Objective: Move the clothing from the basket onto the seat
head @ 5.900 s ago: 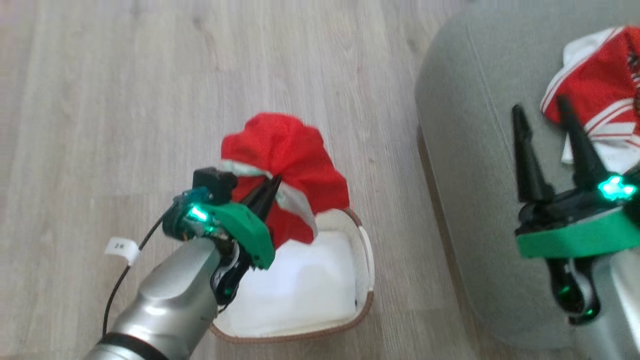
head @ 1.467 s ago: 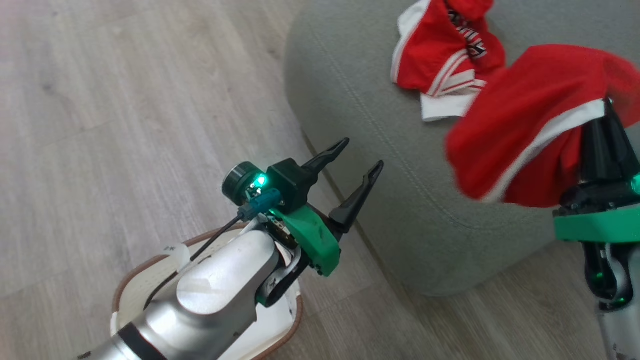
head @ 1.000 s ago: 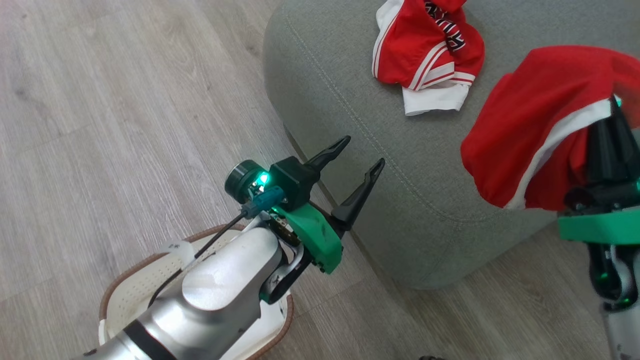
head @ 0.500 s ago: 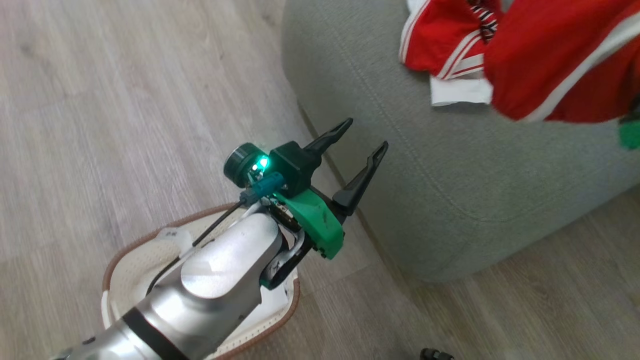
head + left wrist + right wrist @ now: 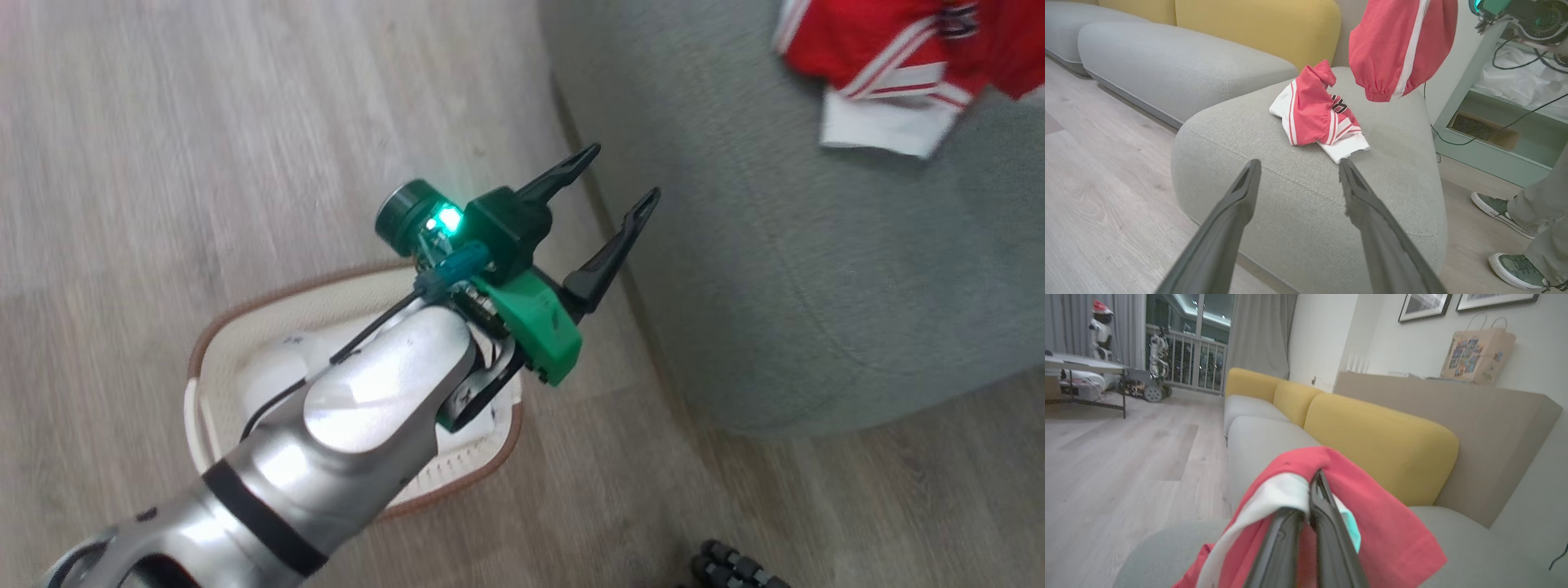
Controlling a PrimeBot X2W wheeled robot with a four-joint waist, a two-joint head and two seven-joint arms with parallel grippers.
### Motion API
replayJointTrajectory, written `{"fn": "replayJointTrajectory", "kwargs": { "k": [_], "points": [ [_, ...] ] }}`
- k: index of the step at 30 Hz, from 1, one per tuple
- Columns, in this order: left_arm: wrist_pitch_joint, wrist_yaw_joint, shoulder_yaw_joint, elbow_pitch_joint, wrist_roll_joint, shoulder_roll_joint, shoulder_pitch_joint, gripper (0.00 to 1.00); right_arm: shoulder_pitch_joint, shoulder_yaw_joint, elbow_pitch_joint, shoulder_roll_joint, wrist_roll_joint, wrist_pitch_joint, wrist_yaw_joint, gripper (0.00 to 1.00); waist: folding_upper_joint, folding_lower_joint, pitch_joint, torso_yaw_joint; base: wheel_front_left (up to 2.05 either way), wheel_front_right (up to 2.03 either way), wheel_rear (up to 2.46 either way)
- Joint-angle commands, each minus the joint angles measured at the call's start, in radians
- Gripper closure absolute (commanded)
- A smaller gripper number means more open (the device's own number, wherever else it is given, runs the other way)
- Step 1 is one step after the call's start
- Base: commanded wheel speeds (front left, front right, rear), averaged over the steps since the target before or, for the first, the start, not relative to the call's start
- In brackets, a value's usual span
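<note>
Head view: left gripper [image 5: 622, 173] wide open by the basket [image 5: 269, 327]. Left wrist view: jersey [image 5: 1314, 114] lies on the seat [image 5: 1229, 134], letters too small to read. Right wrist view: right gripper [image 5: 1316, 478] pinches the shorts [image 5: 1376, 526] above the seat.

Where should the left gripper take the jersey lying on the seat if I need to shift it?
Pinch the raised red fold at the far end of the jersey, coming down from above with the open left gripper. It stands up off the seat, so the jaws can straddle it; the nearer white hem lies flat. Stay clear of the hanging shorts.
</note>
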Motion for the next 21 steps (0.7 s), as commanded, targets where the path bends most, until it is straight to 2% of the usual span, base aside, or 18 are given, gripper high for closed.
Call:
{"fn": "replayJointTrajectory", "kwargs": {
  "k": [1,6,11,17,21],
  "points": [
    [0.006,0.005,0.023,-0.033,0.011,-0.009,-0.058,0.00,-0.040,0.005,0.020,-0.062,-0.007,-0.006,0.000,1.00,0.0000,-0.0001,0.061,0.051,0.00,0.00,0.00],
    [0.014,0.010,0.014,-0.036,0.025,-0.024,-0.095,0.00,-0.116,-0.002,0.149,-0.091,-0.047,-0.006,0.000,1.00,0.0000,-0.0001,0.127,0.096,0.00,0.00,0.00],
    [0.017,0.015,0.011,-0.031,0.029,-0.034,-0.112,0.00,-0.174,0.037,0.258,-0.095,-0.069,-0.006,0.000,1.00,0.0000,-0.0001,0.165,0.125,0.00,0.00,0.00],
    [0.008,0.019,0.009,-0.019,0.030,-0.044,-0.126,0.00,-0.268,0.159,0.444,-0.101,-0.095,-0.006,0.000,1.00,0.0000,-0.0001,0.194,0.160,0.00,0.00,0.00],
    [-0.001,0.020,0.010,-0.011,0.028,-0.048,-0.128,0.00,-0.328,0.261,0.555,-0.092,-0.074,0.065,0.000,1.00,0.0000,-0.0001,0.195,0.173,0.00,0.00,0.00]
  ]
}}
